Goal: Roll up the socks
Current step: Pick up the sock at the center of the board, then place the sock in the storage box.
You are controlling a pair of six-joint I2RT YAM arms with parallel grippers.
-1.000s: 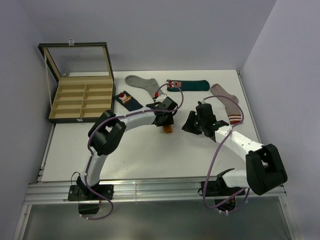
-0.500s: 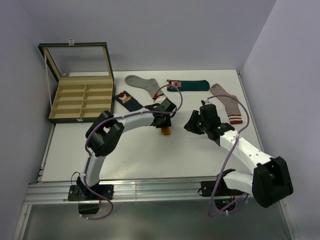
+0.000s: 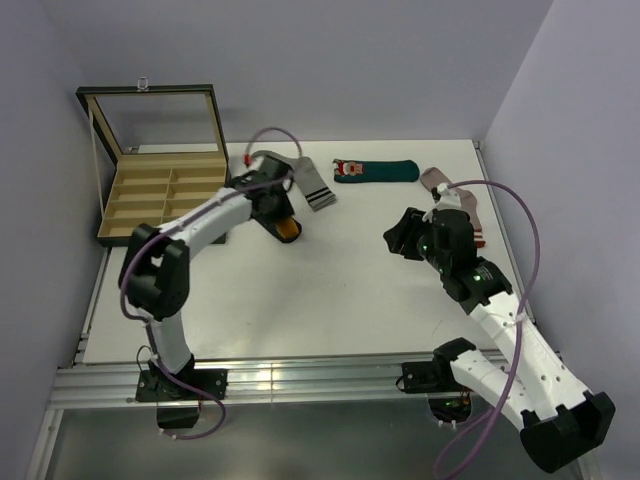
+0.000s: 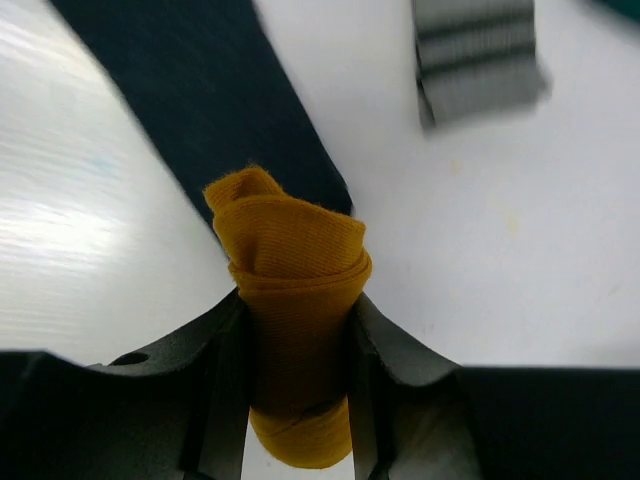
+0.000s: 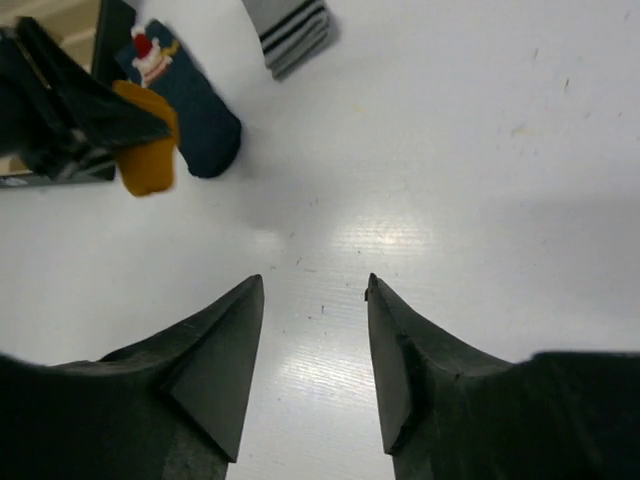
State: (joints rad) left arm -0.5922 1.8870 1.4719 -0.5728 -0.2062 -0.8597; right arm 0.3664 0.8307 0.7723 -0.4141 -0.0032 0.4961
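The mustard-orange sock [image 4: 290, 260] is rolled into a tight bundle, and my left gripper [image 4: 297, 310] is shut on it, one finger on each side. From above, the bundle [image 3: 288, 229] hangs well above the table over the near end of the navy sock [image 4: 200, 100], whose Christmas figure shows in the right wrist view [image 5: 185, 100]. The dark teal sock [image 3: 375, 170] lies flat at the back. My right gripper [image 5: 313, 283] is open over bare table with nothing between its fingers, out to the right [image 3: 400, 235].
A grey sock with a dark-striped cuff [image 3: 310, 185] lies just behind the left gripper. The pinkish sock [image 3: 445, 185] is partly hidden by the right arm. An open wooden compartment box [image 3: 160, 195] stands at the back left.
The left arm swung left and back, carrying the rolled mustard sock from the table's middle to over the near end of the navy sock. The right arm drew away to the right and its jaws widened.
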